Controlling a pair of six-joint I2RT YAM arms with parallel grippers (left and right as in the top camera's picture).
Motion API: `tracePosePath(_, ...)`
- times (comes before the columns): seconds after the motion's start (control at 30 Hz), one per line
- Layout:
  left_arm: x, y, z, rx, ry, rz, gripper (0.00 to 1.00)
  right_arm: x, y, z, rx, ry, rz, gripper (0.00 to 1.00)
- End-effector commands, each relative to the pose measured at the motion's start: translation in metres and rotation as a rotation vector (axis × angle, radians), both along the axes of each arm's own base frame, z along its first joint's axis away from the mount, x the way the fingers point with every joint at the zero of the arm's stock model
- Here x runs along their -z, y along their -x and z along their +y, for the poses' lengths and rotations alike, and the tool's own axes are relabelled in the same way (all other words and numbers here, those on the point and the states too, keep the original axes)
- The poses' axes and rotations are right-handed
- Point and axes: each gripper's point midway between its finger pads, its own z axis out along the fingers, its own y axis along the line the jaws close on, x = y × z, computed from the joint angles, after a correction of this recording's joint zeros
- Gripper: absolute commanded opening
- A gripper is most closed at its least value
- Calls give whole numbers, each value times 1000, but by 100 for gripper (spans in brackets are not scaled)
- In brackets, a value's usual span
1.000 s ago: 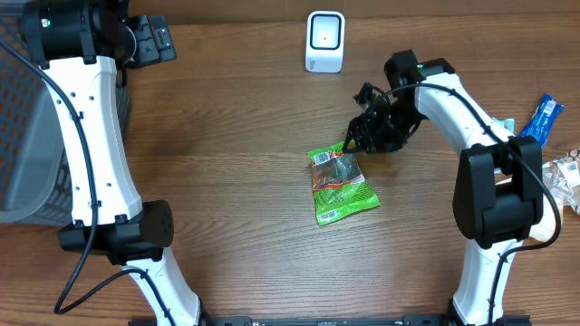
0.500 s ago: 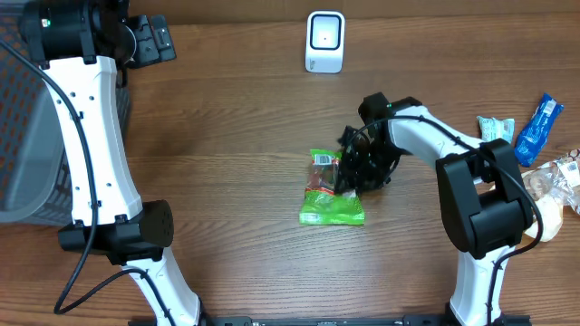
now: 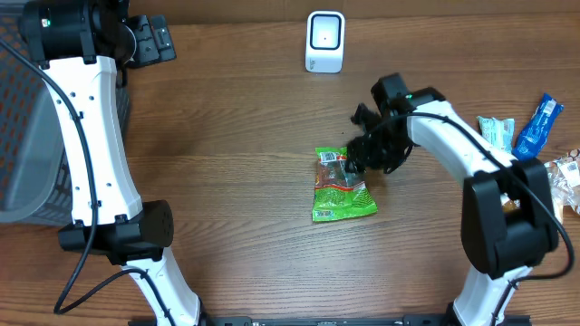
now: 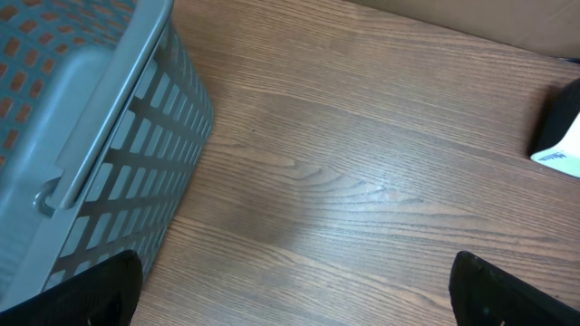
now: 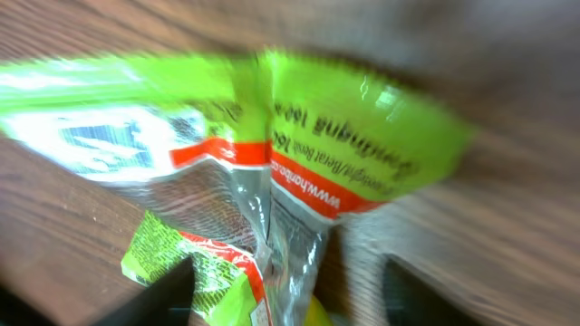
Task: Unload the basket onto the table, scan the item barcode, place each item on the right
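The green snack packet [image 3: 343, 187] lies flat mid-table. Its far right end sits between the fingers of the right gripper [image 3: 361, 161], which stand apart on either side. The white scanner [image 3: 325, 41] stands well beyond, far side.

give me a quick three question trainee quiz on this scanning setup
1. True or false: the green packet lies on the table, outside the grey basket.
2. Which claw is at the packet: A left, B right, C both?
3. What stands at the table's far edge, beyond the packet?

Key:
1. True
2. B, the right claw
3. The white scanner
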Motion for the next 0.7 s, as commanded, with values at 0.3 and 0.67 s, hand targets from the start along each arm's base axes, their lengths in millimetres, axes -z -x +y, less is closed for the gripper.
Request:
tracePosePath(0.3,-13,4,-3,16,-11,-32,100,-21,25,-8,148,-110,134,70)
tracePosePath(0.67,-13,4,-3,16,-11,-32,100,46,34,6,360,-96,127,55)
